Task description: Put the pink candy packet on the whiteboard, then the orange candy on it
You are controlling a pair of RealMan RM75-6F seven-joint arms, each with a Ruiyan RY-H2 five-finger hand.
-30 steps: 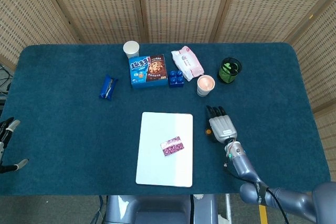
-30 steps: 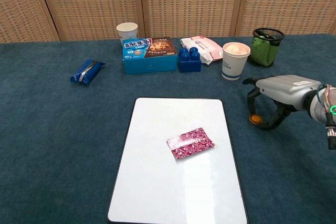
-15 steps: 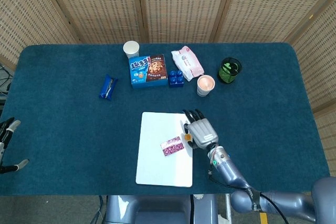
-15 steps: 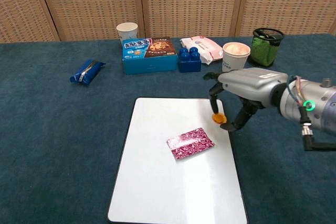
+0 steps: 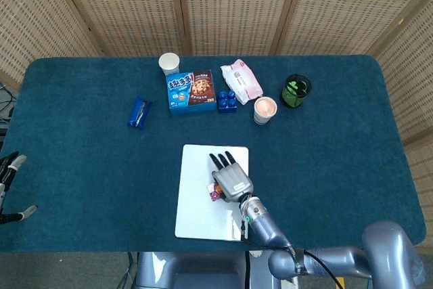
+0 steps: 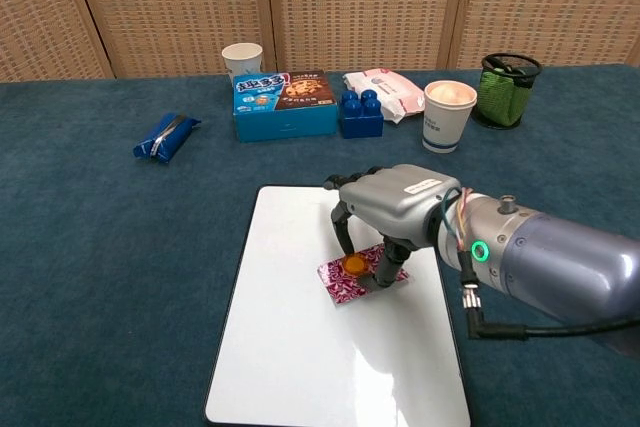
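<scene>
The right hand (image 6: 385, 209) is positioned over the middle of the whiteboard (image 6: 290, 347), pinching the orange candy (image 6: 354, 265) between its fingertips. The candy sits directly over the pink candy packet (image 6: 340, 285), which lies flat on the whiteboard, toward its right edge. Contact between candy and packet cannot be determined. The left hand (image 5: 9, 167) sits at the tabletop's left edge, fingers apart, holding nothing.

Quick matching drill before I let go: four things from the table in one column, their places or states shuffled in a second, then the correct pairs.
1. orange candy
2. pink candy packet
3. blue brick
4. left hand

A. lying on the whiteboard
B. between the cookie box and the wipes pack
C. at the table edge, holding nothing
D. held by the right hand over the packet

Pairs: 1-D, 2-A, 3-B, 4-C
</scene>
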